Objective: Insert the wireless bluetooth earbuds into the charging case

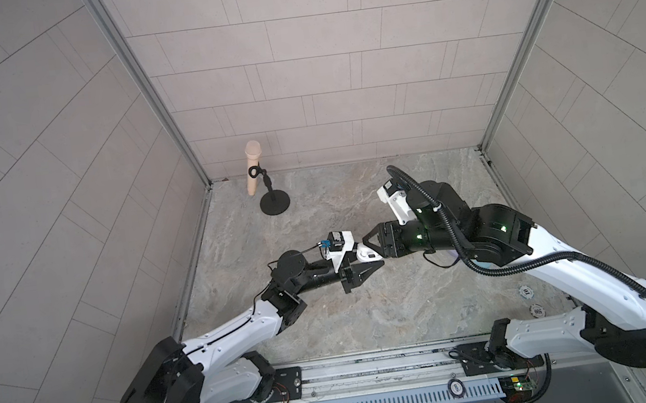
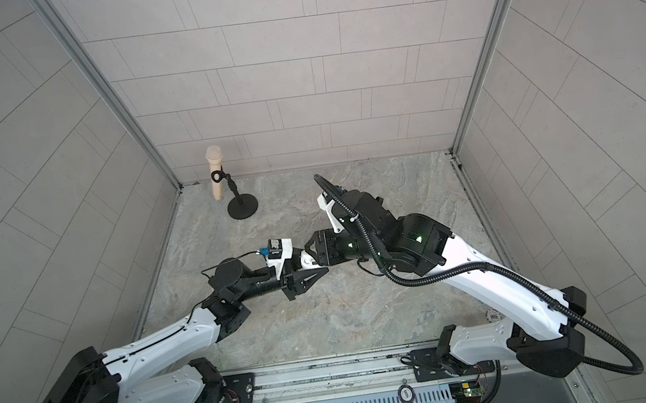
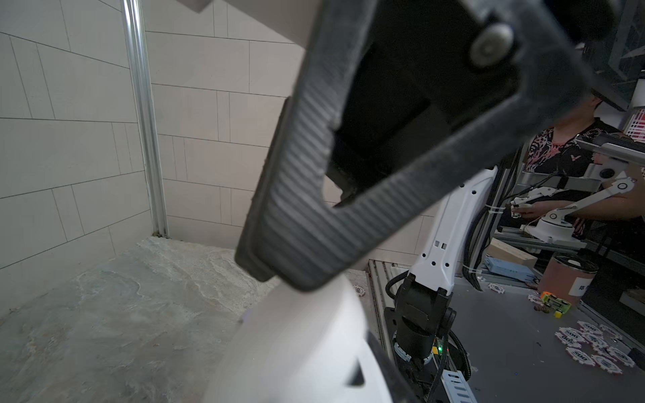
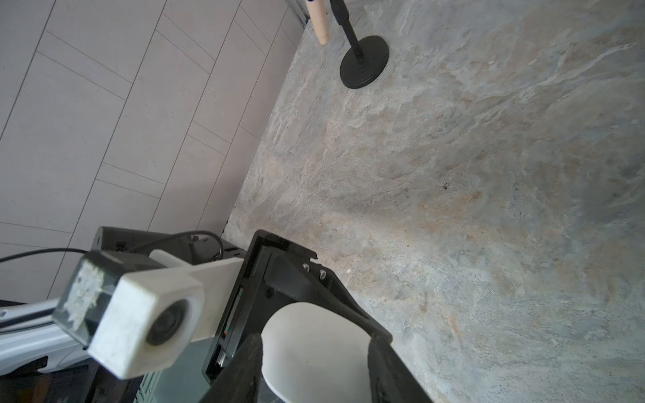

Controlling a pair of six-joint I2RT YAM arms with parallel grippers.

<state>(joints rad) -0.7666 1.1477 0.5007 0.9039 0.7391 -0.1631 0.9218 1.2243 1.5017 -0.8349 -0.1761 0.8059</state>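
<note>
I see the charging case, white, smooth and rounded with a small dark mark, gripped in the left hand, held up off the table near its middle.

Soft, even light fills both top views, leaving only faint shadows on the table. Straight wall lines bow toward the edges. In the left wrist view the white case looks blurred, probably too close.

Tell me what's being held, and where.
The left gripper clamps the white charging case by one end; the right gripper straddles the other end, grip unclear.
</note>
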